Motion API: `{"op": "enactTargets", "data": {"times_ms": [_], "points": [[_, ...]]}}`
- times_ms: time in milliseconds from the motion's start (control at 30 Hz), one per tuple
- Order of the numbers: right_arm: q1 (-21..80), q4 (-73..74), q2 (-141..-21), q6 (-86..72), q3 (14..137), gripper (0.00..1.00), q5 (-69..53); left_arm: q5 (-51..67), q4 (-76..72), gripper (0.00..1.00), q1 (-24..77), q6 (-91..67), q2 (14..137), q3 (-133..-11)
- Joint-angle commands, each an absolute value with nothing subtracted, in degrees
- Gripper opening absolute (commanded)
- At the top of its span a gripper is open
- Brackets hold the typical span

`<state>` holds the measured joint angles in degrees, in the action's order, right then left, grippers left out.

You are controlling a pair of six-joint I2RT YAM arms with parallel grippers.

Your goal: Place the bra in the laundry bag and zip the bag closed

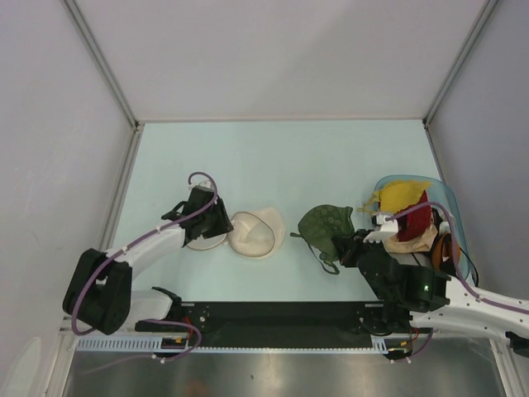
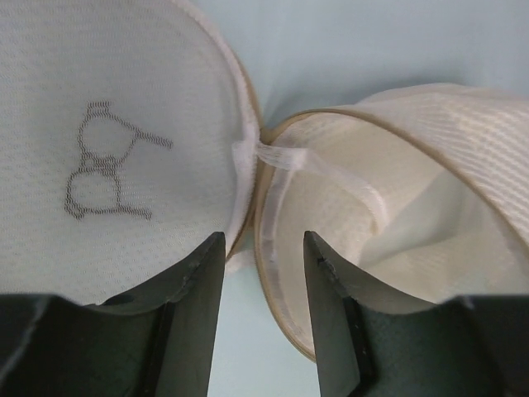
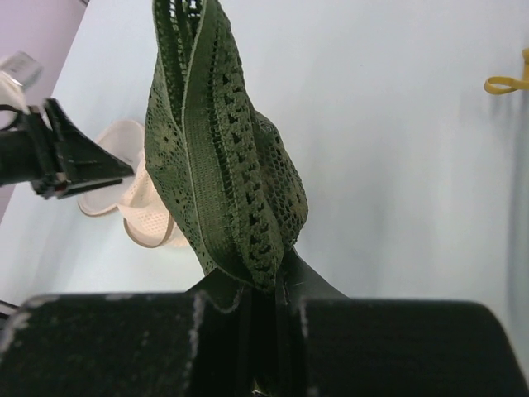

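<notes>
The laundry bag (image 1: 252,233) lies open on the table, its two cream mesh halves side by side. In the left wrist view the left half (image 2: 107,149) carries a printed bra outline and the right half (image 2: 413,198) shows its hollow inside. My left gripper (image 1: 216,222) is open over the hinge between the halves, with the right half's rim between its fingers (image 2: 331,322). My right gripper (image 1: 345,248) is shut on the lace band of the dark olive bra (image 1: 326,225). The bra hangs up out of the jaws in the right wrist view (image 3: 223,149), to the right of the bag (image 3: 140,217).
A translucent blue tub (image 1: 442,198) stands at the right edge with yellow (image 1: 401,194) and red (image 1: 417,217) garments in it. A yellow strap (image 3: 504,83) lies on the table by it. Grey walls and metal posts enclose the table on three sides.
</notes>
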<state>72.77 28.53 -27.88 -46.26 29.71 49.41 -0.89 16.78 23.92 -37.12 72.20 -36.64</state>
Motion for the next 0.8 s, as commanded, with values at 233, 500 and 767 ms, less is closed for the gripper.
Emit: {"op": "enactTargets", "data": {"times_ms": [233,500,767], "points": [[72.60,26.64,-27.33,-44.65,32.25,0.00,48.61,-0.88,8.62,0.52,23.47,-36.03,78.66,-34.10],[72.42,21.37,-31.46,-39.29,34.71,0.00,45.71,-0.88,6.24,0.28,23.38,-37.70,83.14,-34.10],[70.75,13.01,-39.10,-31.30,40.32,0.00,34.99,-5.78,13.26,0.00,24.87,-36.48,79.20,-37.44]]}}
